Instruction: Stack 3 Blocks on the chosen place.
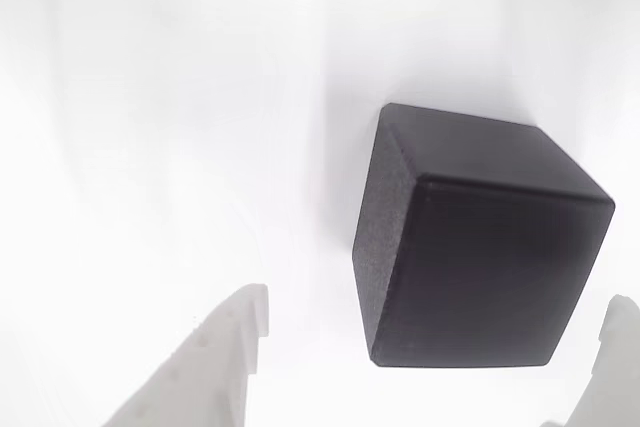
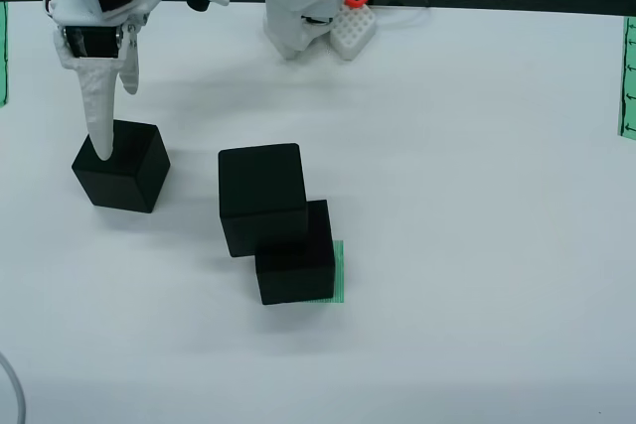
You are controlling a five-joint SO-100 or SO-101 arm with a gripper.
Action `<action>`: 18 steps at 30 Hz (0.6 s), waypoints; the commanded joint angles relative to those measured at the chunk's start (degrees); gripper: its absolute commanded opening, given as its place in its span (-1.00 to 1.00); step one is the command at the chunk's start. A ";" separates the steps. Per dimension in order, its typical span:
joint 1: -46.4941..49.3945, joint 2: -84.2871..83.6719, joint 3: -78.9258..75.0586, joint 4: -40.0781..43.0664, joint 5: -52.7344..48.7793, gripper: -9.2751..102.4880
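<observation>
With its jaws spread wide and holding nothing, the gripper (image 2: 111, 116) straddles the loose block (image 2: 121, 165), which sits nearer one finger and could get shoved, while the stacked blocks (image 2: 262, 199) overhang the striped patch (image 2: 339, 271).

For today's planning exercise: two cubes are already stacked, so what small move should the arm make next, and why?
Probably lower a little and close. The tool hangs open over the lone cube, one finger in front of its top. In the wrist view the cube lies between the finger tips. The stack on the green patch lacks a third.
</observation>
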 commanded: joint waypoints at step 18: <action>-2.64 -14.77 -12.92 -0.70 2.29 -0.08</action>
